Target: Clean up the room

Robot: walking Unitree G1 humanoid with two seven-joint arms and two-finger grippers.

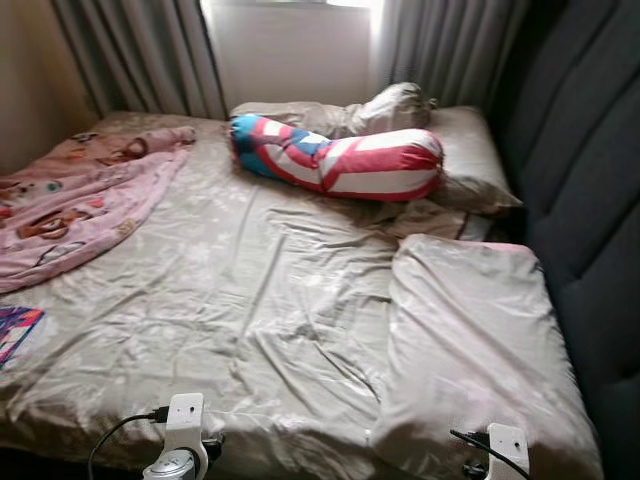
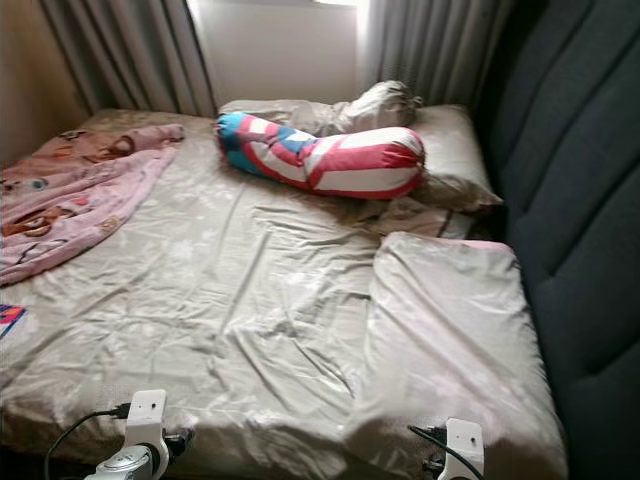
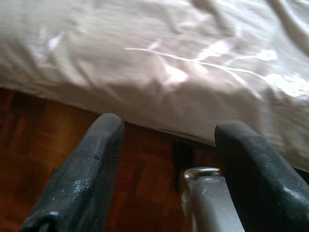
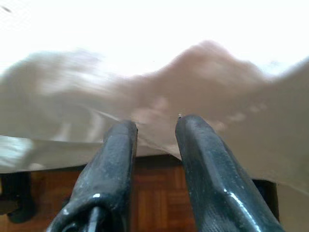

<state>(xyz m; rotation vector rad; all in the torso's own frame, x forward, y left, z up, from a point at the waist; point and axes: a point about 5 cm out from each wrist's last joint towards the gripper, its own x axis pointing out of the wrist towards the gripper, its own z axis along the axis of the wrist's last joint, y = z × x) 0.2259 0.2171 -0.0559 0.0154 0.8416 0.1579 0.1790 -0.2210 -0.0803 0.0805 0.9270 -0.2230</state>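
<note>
Bed ahead of the robot, headboard on its right, window behind.

The bed (image 1: 270,300) stretched forward from the robot, with the headboard (image 1: 590,200) along its right side and the curtains (image 1: 140,55) and window (image 1: 290,50) behind its far edge. A bolster (image 1: 340,155) lay across the far part of the bed, with a pillow (image 1: 465,155) to its right against the headboard and a bunched pillow (image 1: 385,108) just behind it. A nearer pillow (image 1: 470,340) lay on the right side of the bed, beside the headboard. A blanket (image 1: 85,200) lay heaped on the far left. A book (image 1: 15,330) sat at the left edge. The left gripper (image 3: 166,169) and right gripper (image 4: 154,164) hung before the near edge, above the floor (image 3: 43,135).
</note>
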